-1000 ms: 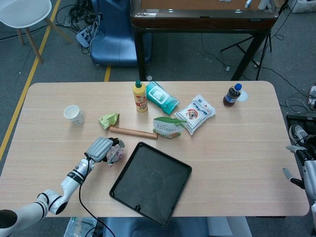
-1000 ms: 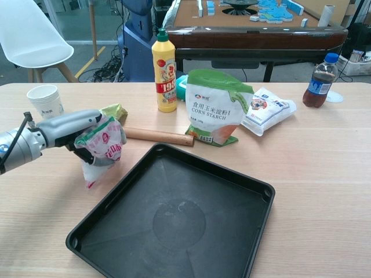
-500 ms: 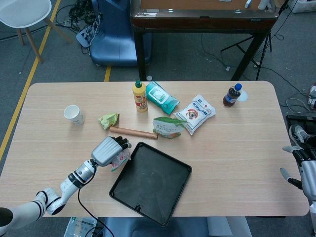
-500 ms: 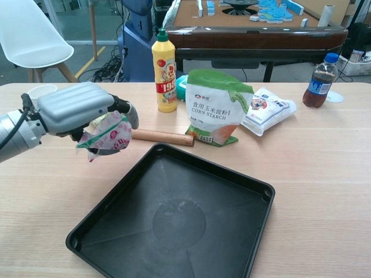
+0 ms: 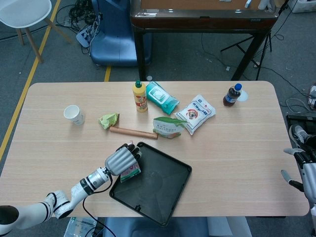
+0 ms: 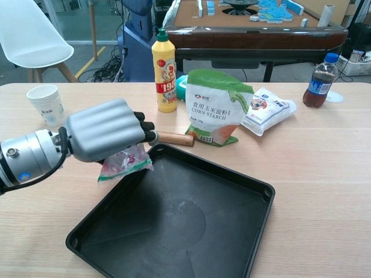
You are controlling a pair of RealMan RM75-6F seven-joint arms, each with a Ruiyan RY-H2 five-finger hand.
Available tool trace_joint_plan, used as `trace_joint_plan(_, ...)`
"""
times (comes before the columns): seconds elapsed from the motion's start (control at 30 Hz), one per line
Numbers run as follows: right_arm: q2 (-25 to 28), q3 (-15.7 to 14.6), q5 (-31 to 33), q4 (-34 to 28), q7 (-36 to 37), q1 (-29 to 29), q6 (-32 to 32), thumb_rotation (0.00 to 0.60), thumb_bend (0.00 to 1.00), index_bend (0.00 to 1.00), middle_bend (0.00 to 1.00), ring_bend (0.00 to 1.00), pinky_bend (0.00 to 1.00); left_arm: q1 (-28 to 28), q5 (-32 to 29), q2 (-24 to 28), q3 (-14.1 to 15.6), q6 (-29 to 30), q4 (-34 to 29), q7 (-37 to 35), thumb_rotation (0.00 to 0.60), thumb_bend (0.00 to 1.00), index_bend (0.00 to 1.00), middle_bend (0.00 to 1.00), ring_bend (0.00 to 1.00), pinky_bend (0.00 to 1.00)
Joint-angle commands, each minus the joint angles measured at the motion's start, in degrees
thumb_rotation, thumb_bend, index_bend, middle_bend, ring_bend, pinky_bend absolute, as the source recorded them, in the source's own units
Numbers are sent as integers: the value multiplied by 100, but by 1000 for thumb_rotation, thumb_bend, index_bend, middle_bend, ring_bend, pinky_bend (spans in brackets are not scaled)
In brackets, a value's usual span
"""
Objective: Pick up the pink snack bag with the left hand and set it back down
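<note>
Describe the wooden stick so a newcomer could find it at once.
Start at the black tray near the table's front edge. Just beyond its far-left corner lies the stick, a plain brown rod lying flat between the tray and the yellow bottle. It is the only bare wooden item; its neighbours are printed bags and bottles.

On the bench [image 5: 237, 148] there are one black tray [image 5: 158, 185], one paper cup [image 5: 73, 114], two bottles, yellow [image 5: 139, 96] and dark [image 5: 232, 95], one wooden rolling pin [image 5: 133, 132], and five bags or packets, the pink one [image 6: 124, 162] included.
</note>
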Motion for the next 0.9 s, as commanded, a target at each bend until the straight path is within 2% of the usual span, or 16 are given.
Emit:
trace_joint_plan(0.03,-3,-2,-5,12,16,-6,7,600,195,334,387,213,246,44,-214,-26,-84,-416,-350,1436,600,336,332,461,454,732)
trace_joint_plan(0.17,0,-8,-14,35,54,-30,39,600,196,334,387,213,246,139,-449,-3,-179,-575,-596,2488,600,342,280,459,451,732)
trace_joint_plan(0.3,-5,-11,0,68,95,-62,72,600,196,334,387,213,246,264,-688,4,-195,-671,-793,3117,600,343,249,454,448,732)
trace_joint_plan(0.37,-7,-9,6,80,102,-69,77,600,195,334,387,213,246,324,-774,-20,-204,-665,-830,3430,600,344,233,453,448,732)
trace_joint_plan(0.6,-16,-1,-34,90,118,-59,86,600,195,334,387,213,246,559,-1191,-210,-260,-590,-978,5177,600,346,180,441,452,733)
trace_joint_plan(0.9,-25,-2,-12,119,146,-99,122,600,195,334,387,213,246,694,-1605,-369,-290,-489,-1333,6404,600,356,150,440,453,736)
